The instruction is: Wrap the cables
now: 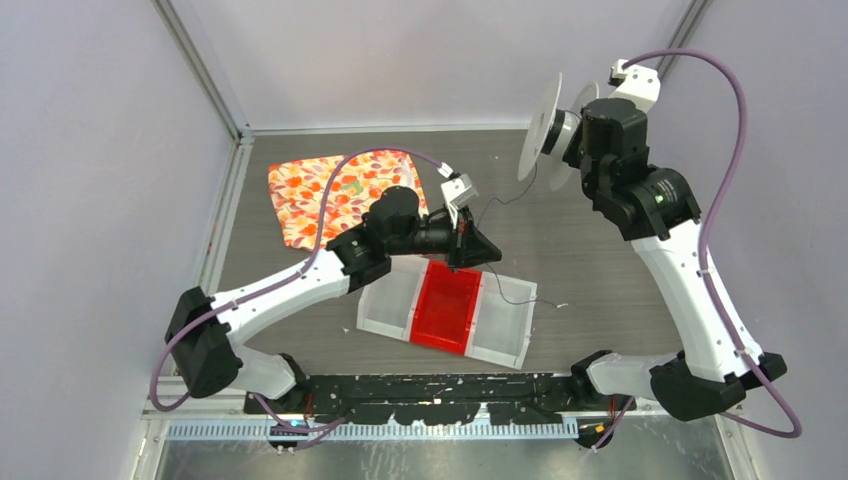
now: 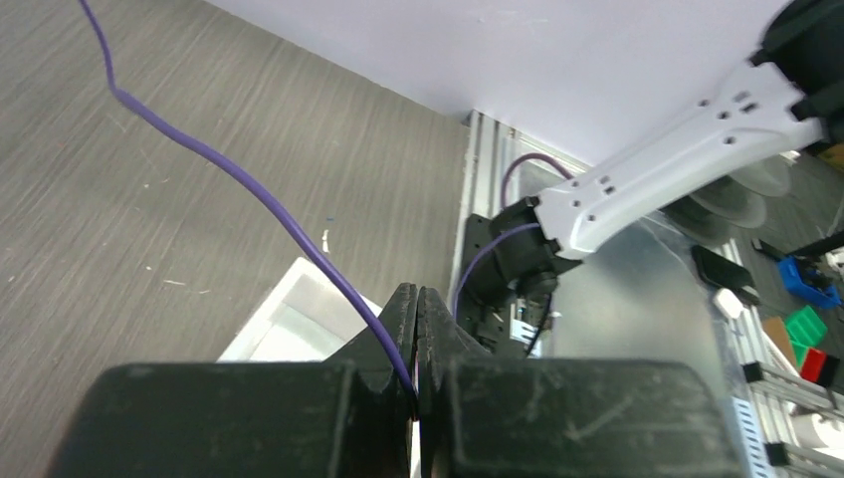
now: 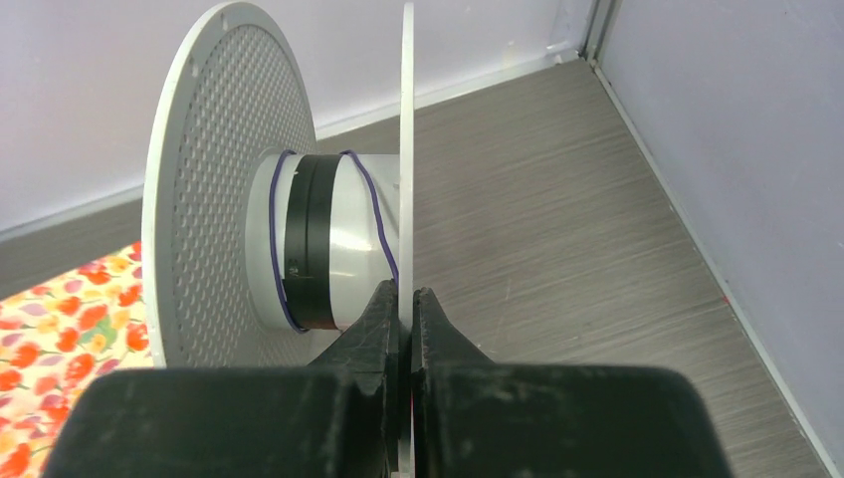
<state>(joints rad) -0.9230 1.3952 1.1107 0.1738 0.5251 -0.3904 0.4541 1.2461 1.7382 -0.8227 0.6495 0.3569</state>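
We are winding the cable (image 2: 249,184) onto the spool (image 3: 214,179), which our right gripper (image 3: 406,299) is clamping by its flange at one o'clock on the table. Our left gripper (image 2: 417,299), closed tight, is pinching the cable mid-table. The next move, we are judging, calls for feeding it taut around the hub.

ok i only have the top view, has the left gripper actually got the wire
observer: Yes. In the left wrist view the left gripper is shut on the wire, which runs up and left from its tips.
operator: and the right one, what's it holding
observer: The right gripper is shut on the spool, on the rim of its near disc.
operator: any wire on it
observer: A couple of loose turns round the hub.
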